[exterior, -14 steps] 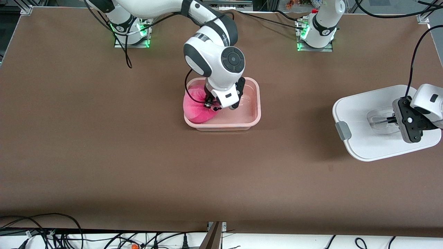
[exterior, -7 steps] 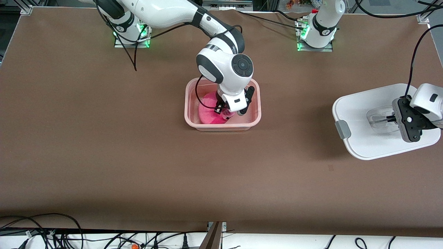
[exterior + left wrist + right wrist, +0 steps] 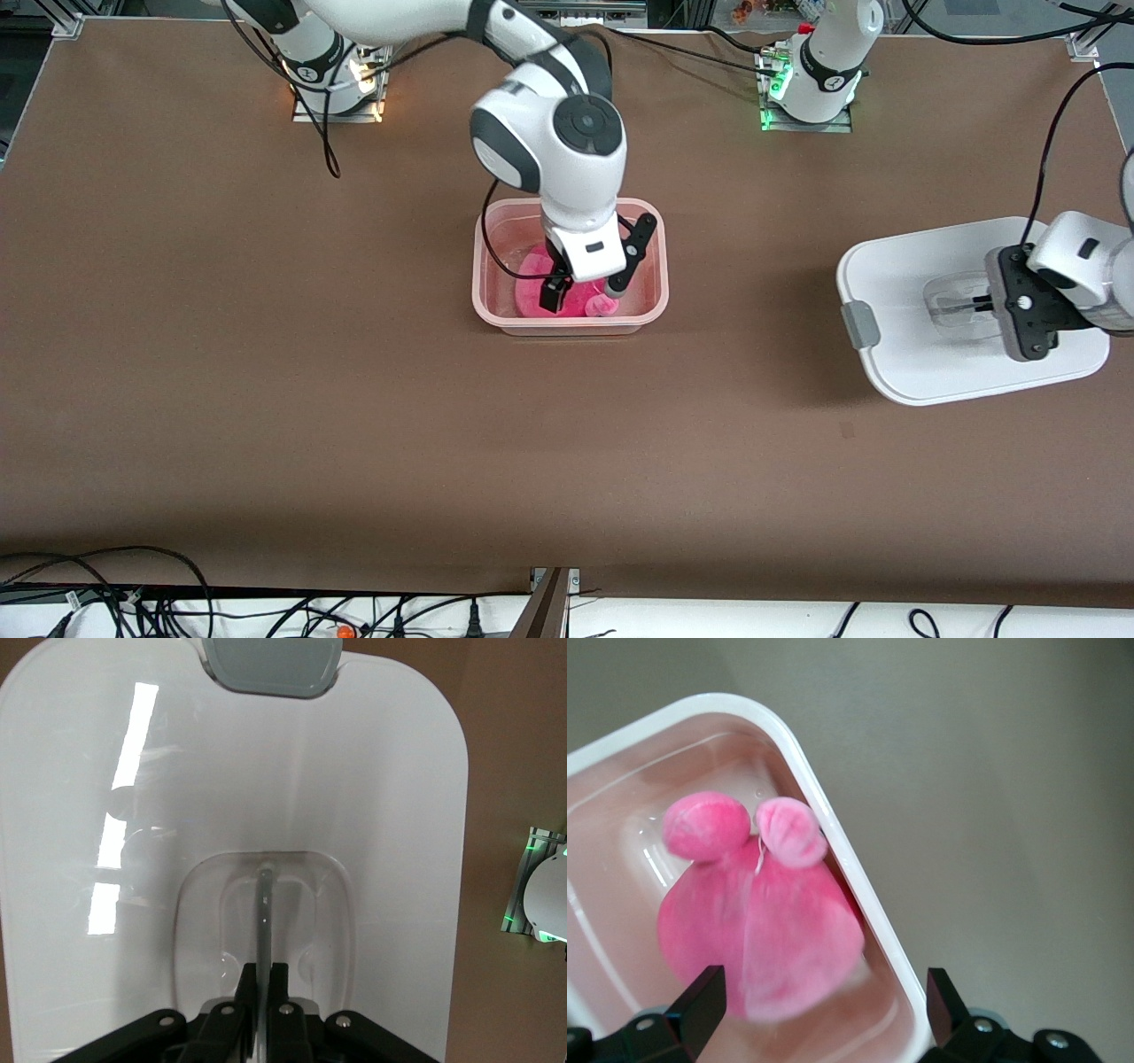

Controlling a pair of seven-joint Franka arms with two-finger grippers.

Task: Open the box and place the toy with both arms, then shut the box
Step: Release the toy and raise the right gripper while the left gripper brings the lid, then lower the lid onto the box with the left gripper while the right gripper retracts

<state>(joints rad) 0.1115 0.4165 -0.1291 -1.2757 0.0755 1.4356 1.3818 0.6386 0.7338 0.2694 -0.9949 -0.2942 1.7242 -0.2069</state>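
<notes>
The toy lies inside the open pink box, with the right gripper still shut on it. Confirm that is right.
Not quite. The toy does lie inside the open pink box, but the right gripper is not shut on it: the right wrist view shows its fingers spread wide apart, clear of the toy. The rest stands.

Pale pink translucent box (image 3: pixel 500 306) sat open mid-desk, lidless. Bright pink plush toy (image 3: pixel 535 288) lay inside it, at 6 o'clock against the wall nearest the front camera. White lid (image 3: pixel 904 292), grey clip at 9 o'clock, clear handle, hung apart in left gripper's hold, up in the air.
</notes>
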